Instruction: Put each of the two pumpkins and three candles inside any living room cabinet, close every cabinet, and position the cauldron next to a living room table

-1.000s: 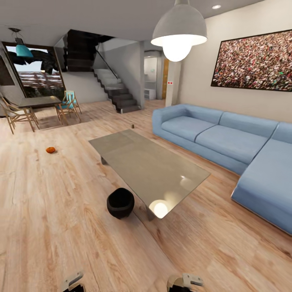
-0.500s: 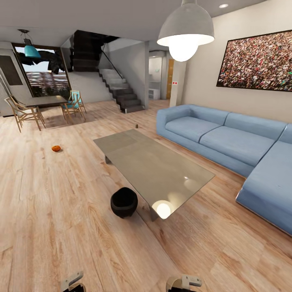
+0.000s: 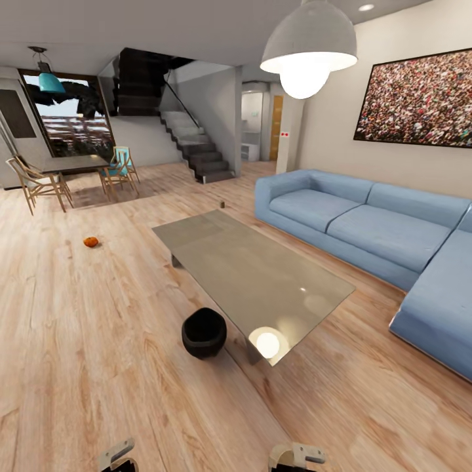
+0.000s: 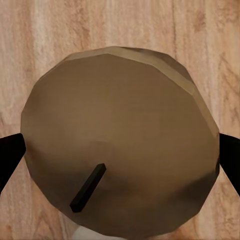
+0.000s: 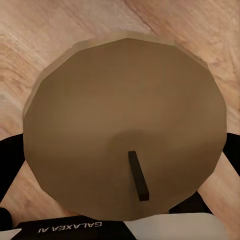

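Broadly, the job looks barely under way. Largest in the head view is the blue corner sofa (image 3: 367, 226) along the right wall, and left of it the long glass-topped desk (image 3: 252, 275) in the middle of the wooden floor (image 3: 85, 341). No dark-brown cabinet can be made out from this spot, so whether any door stands open or closed cannot be told.

Next in size, the black cauldron (image 3: 204, 332) sits on the floor just beside the desk's near left corner, close to touching it; judged from that, the cauldron step seems already satisfied or nearly so.

Smaller again, one pumpkin (image 3: 91, 242) lies on the floor at the far left, well apart from the desk, so it is yet to be stowed. A tiny dark upright object (image 3: 223, 204) stands on the floor beyond the desk's far end; it may be a candle, but it is too small to tell.

Nearest, the left tool (image 3: 117, 455) and right tool (image 3: 298, 455) sit low at the frame's near edge. In the wrist views each carries a candle: the left tool's dark fingers (image 4: 10, 157) pinch a tan, wick-topped candle (image 4: 120, 140), and the right tool (image 5: 125, 210) likewise pinches its candle (image 5: 125, 130). Both are yet to go into a cabinet.
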Controlling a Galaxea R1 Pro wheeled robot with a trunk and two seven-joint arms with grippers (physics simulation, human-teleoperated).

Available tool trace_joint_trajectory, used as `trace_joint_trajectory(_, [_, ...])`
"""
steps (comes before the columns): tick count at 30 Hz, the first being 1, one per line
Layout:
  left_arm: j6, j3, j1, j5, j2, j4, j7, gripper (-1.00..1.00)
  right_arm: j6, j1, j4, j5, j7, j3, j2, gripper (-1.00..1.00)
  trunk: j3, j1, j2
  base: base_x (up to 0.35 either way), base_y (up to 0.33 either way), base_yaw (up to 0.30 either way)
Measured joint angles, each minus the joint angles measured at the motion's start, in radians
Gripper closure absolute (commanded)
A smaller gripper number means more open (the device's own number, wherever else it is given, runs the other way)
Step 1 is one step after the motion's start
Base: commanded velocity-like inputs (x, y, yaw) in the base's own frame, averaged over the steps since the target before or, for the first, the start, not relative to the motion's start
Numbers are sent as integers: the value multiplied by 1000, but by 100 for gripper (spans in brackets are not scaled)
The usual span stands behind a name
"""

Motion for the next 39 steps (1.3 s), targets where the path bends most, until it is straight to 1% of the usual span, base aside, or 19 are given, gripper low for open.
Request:
trace_joint_trajectory(7, [-1,0,0,0,0,0,0,100,0,0,0,1,-23,0,1,100,0,0,0,18,12,8])
trace_joint_trajectory(13, [-2,0,0,0,0,0,0,100,2,0,-1,2,-24,0,1,100,0,0,0,1,1,171])
trace_joint_trajectory(35, [0,0,0,0,-2,0,0,100,0,0,-1,2,-25,1,1,100,0,0,0,2,0,2])
trace_joint_trajectory(39, [0,0,0,0,-2,0,0,100,-1,0,-1,0,-26,15,1,100,0,0,0,185,66,0])
